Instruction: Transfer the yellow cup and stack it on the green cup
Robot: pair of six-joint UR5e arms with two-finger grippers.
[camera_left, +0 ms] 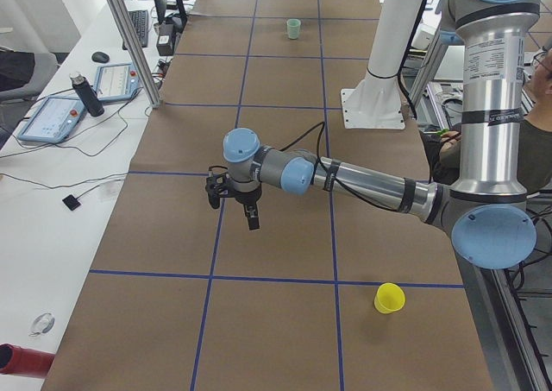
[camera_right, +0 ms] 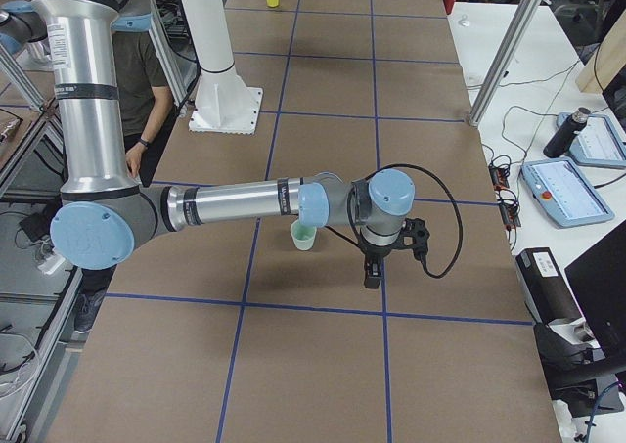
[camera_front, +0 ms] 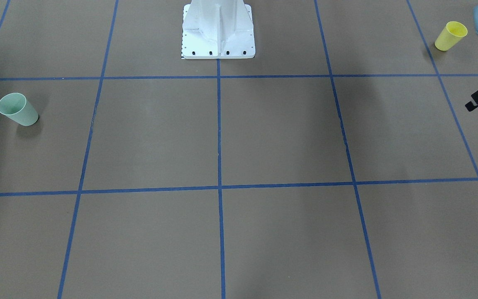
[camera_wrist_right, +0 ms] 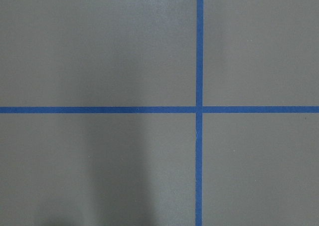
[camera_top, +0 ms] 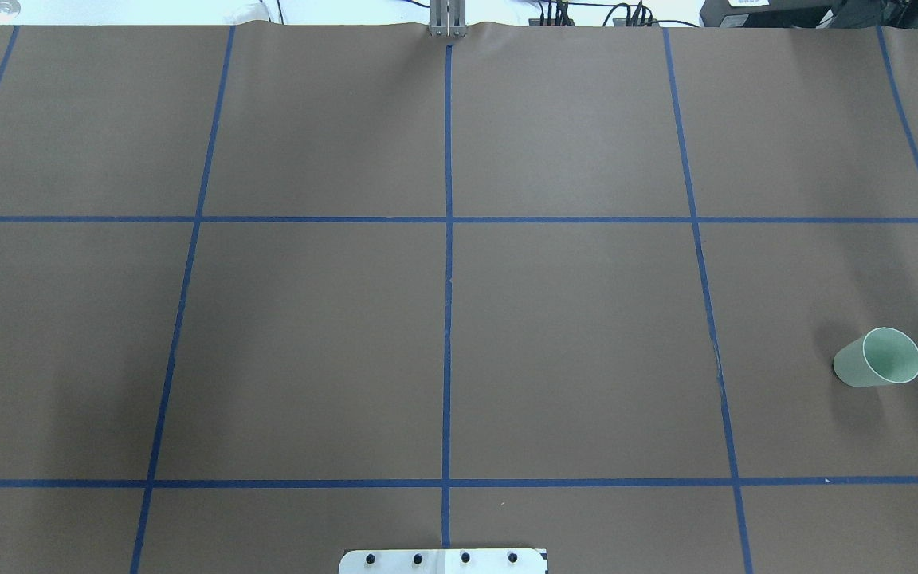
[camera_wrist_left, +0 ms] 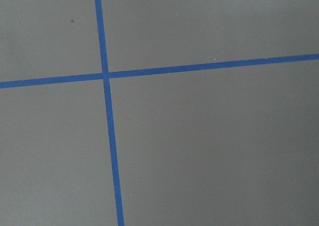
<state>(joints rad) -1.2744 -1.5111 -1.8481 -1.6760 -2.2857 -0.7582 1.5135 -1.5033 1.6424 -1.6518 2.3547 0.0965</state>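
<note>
Yellow cup (camera_front: 450, 36) ungrasped, well apart from green cup (camera_front: 18, 110); calls for left hand (camera_left: 233, 208) reaching over; its fingers are spread wide.

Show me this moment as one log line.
yellow cup: upright, untouched; green cup: upright, opposite end; left claw: empty; right claw: empty; stack: not started
</note>
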